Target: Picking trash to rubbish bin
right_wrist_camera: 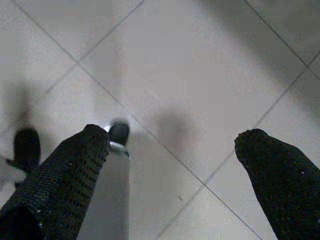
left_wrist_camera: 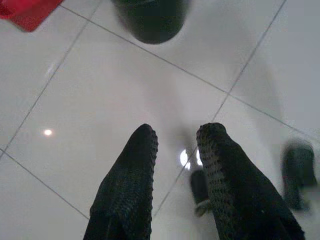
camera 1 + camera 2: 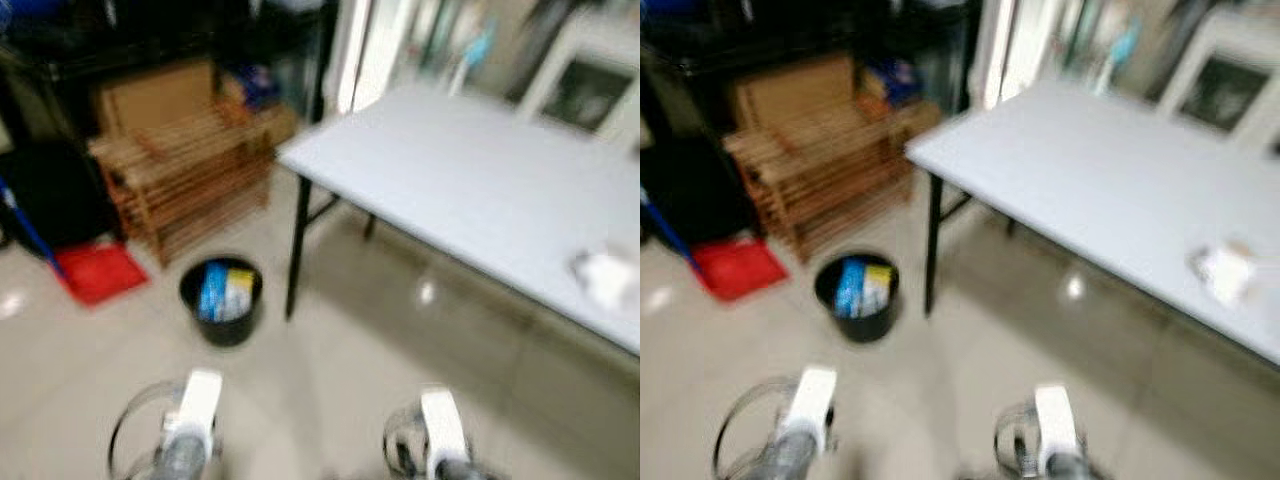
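Glossy pale tiled floor point(image 3: 400, 380), grey table point(image 3: 480, 170), wooden rack point(image 3: 185, 170) behind.

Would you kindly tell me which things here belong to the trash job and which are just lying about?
Job:
bin, black, on the floor, already holding some trash
white crumpled trash on the table
left gripper and right gripper, both open above the floor

Lying about:
wooden rack
red dustpan

You saw a crumpled white wad point(image 3: 607, 277) on the grey table point(image 3: 470, 180); a black bin point(image 3: 221, 300) stood on the tiled floor point(image 3: 330, 390).
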Controlling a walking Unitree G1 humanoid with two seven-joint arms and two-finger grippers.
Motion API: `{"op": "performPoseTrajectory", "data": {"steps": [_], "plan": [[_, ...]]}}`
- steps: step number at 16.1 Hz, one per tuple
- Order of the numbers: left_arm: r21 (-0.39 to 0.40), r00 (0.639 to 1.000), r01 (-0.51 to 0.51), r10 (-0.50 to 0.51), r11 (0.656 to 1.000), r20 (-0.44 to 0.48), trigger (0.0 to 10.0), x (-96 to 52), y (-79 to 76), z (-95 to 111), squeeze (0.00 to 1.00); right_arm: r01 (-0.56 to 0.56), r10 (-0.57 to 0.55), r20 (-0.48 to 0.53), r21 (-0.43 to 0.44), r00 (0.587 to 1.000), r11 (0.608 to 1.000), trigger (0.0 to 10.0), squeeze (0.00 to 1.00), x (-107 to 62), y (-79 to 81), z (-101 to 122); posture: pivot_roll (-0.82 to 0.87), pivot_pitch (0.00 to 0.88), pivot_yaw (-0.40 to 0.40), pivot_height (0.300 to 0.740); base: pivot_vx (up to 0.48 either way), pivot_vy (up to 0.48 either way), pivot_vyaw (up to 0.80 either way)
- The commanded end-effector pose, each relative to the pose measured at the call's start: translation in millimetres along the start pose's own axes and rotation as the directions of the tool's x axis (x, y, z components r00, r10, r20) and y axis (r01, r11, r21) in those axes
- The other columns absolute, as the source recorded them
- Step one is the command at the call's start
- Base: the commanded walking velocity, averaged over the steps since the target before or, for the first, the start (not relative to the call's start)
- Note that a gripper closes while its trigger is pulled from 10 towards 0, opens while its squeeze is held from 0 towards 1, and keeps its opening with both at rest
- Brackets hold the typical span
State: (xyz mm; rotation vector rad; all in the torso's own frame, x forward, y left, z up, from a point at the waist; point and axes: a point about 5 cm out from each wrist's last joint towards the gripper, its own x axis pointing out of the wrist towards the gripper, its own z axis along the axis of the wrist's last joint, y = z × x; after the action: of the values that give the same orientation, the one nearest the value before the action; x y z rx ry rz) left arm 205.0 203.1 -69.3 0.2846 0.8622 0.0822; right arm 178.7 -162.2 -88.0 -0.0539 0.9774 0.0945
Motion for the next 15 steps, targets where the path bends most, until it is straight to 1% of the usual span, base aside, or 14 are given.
{"op": "performPoseTrajectory", "data": {"steps": [1, 3, 11, 15], "plan": [[0.005, 1.000, 0.002, -0.002, 1.000, -0.005, 10.0, -0.6, -3.2, -1.7, 0.00, 0.014, -0.014, 0.023, 0.002, 1.000, 1.000, 10.0, 0.00, 0.9, -5.1, 9.4, 0.00, 0.044, -0.099, 0.740, 0.000, 0.000, 0.00], [-0.017, 1.000, 0.001, -0.001, 1.000, 0.001, 10.0, -0.7, -3.4, -1.1, 0.00, 0.013, -0.013, 0.027, 0.007, 1.000, 1.000, 10.0, 0.00, 0.8, -5.6, 9.5, 0.00, 0.044, -0.100, 0.740, 0.000, 0.000, 0.00], [-0.027, 1.000, 0.008, -0.008, 1.000, 0.003, 10.0, -0.7, -3.9, -1.0, 0.00, 0.011, -0.011, 0.017, 0.006, 1.000, 1.000, 10.0, 0.00, 0.5, -5.7, 7.1, 0.00, 0.045, -0.101, 0.740, 0.000, 0.000, 0.00], [-0.029, 1.000, 0.024, -0.024, 0.999, -0.001, 10.0, -0.8, -5.1, -1.7, 0.00, 0.005, -0.005, 0.008, -0.010, 1.000, 1.000, 10.0, 0.00, 0.7, -4.2, 6.5, 0.00, 0.047, -0.102, 0.740, 0.000, 0.000, -0.80]]}}
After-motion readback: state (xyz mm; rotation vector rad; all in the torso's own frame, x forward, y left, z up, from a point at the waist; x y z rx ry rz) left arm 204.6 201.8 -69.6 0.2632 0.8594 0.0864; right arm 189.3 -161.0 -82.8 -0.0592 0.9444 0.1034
